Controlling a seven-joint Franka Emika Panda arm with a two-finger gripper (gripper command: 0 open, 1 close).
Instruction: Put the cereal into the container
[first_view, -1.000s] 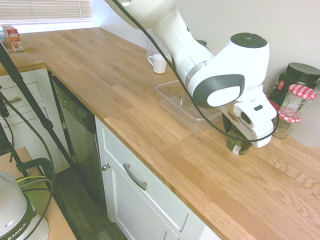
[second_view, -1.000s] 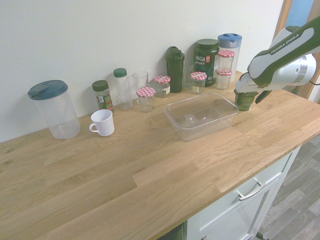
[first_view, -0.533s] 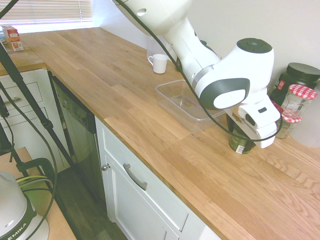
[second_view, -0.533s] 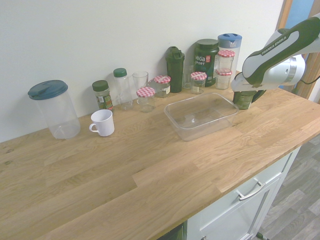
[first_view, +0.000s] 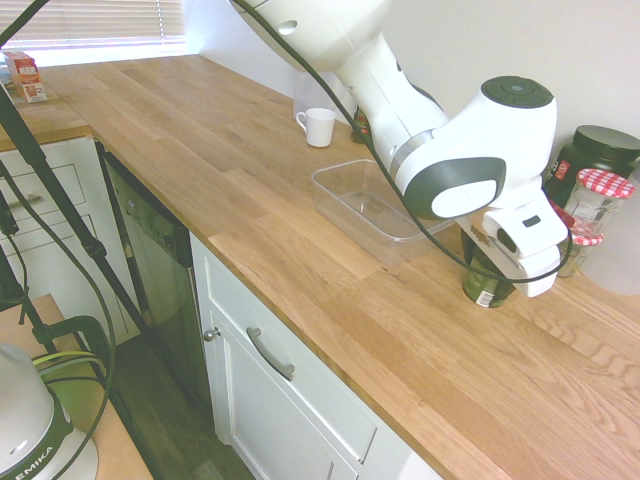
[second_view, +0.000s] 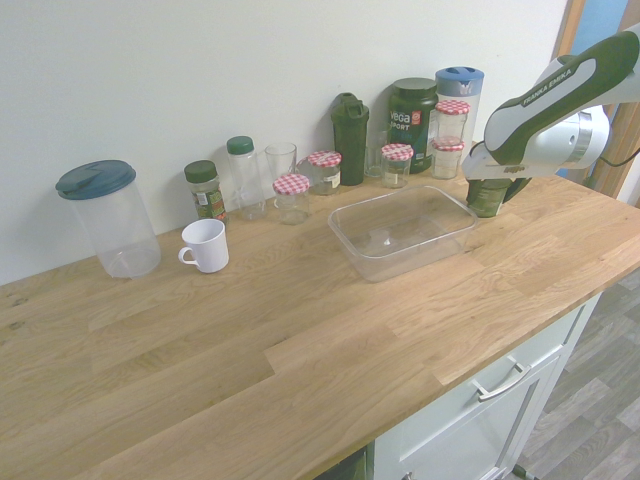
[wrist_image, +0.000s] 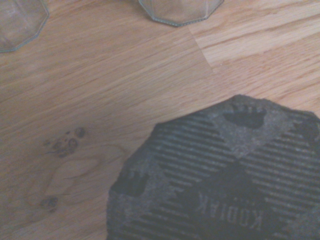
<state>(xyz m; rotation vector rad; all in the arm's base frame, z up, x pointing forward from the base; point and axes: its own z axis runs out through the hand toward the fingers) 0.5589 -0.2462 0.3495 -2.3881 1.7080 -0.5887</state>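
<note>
The cereal (first_view: 485, 293) is a short green printed cup with a dark lid, standing upright on the wooden counter just past the right end of the container (first_view: 352, 205). My gripper (first_view: 487, 275) has come down over the cup's top and hides its lid in both exterior views. From the other side, the cereal (second_view: 488, 205) shows below the gripper (second_view: 490, 190), a short gap from the empty clear container (second_view: 400, 238). In the wrist view a dark ribbed lid (wrist_image: 220, 180) fills the lower right.
Checkered-lid jars (first_view: 598, 198) and a dark tub (first_view: 600, 150) stand close behind the cereal by the wall. More jars and bottles line the wall (second_view: 340, 140). A white mug (second_view: 205, 245) and a tall clear pitcher (second_view: 108, 218) stand further left.
The arm has shifted a little along the counter, and the gripper still sits low over the cereal cup. The cup has shifted slightly too; the container has not moved.
</note>
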